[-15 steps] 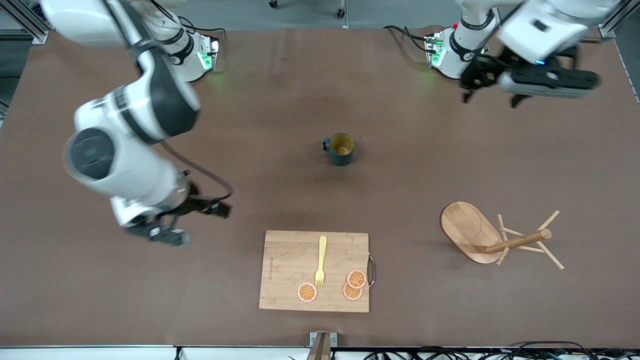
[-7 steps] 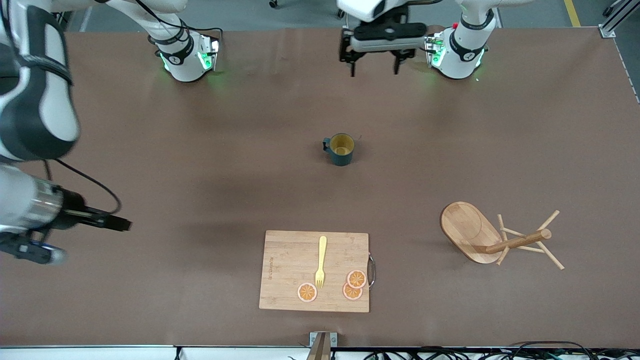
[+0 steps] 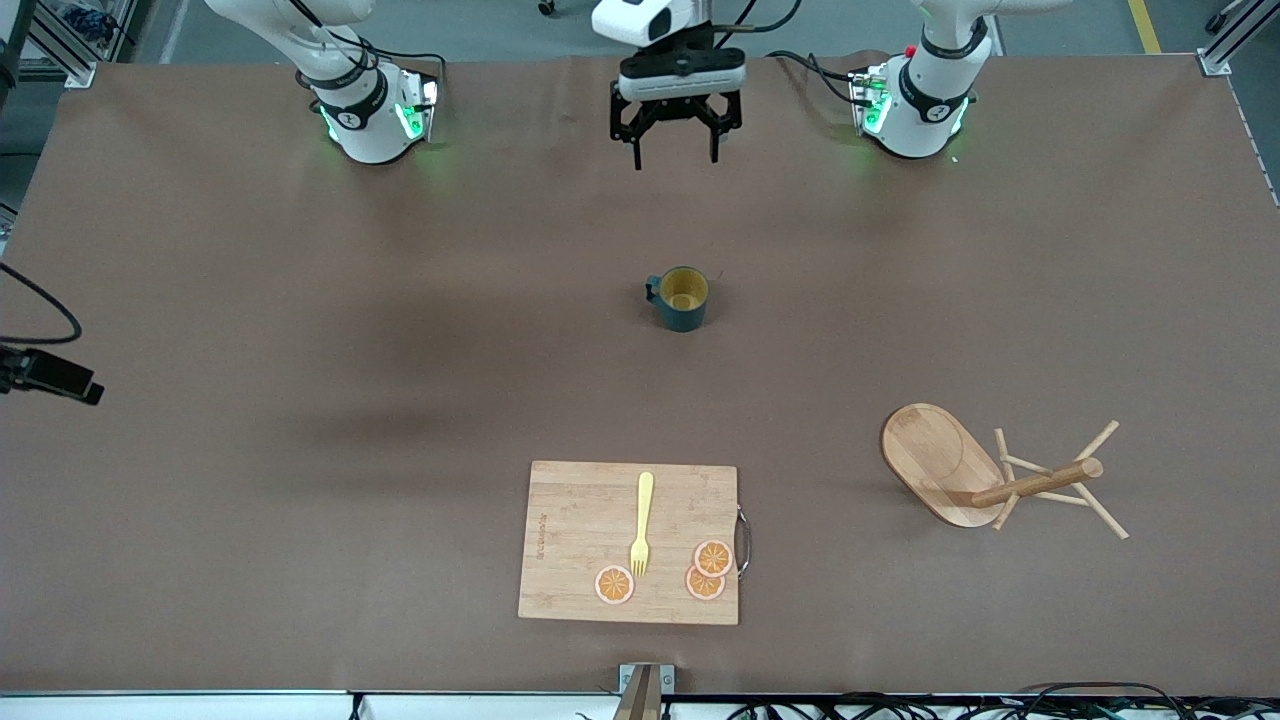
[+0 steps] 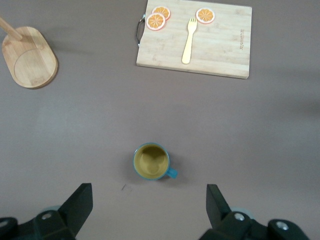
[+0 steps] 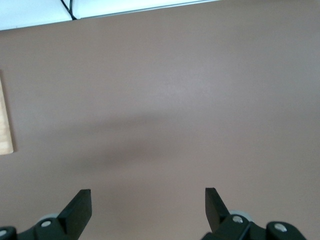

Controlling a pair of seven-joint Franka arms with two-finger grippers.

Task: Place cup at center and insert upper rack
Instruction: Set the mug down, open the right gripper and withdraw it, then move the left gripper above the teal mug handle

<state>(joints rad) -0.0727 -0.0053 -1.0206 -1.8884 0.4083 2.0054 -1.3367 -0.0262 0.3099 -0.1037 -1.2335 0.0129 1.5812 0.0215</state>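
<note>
The cup, dark teal with a yellow inside, stands upright near the table's middle; it also shows in the left wrist view. The upper rack, a wooden mug tree, stands upright toward the left arm's end, nearer the front camera than the cup. My left gripper hangs open and empty over the table between the two bases; in its wrist view the cup is apart from its fingers. My right gripper is open and empty over bare table and is mostly out of the front view.
A bamboo cutting board with a yellow fork and orange slices lies near the front edge. Its edge shows in the right wrist view. The dark fingers of my right gripper show at the right arm's end.
My left gripper swung from the left arm's end to over the table between the bases. My right arm swung away past the right arm's end, mostly leaving the front view.
</note>
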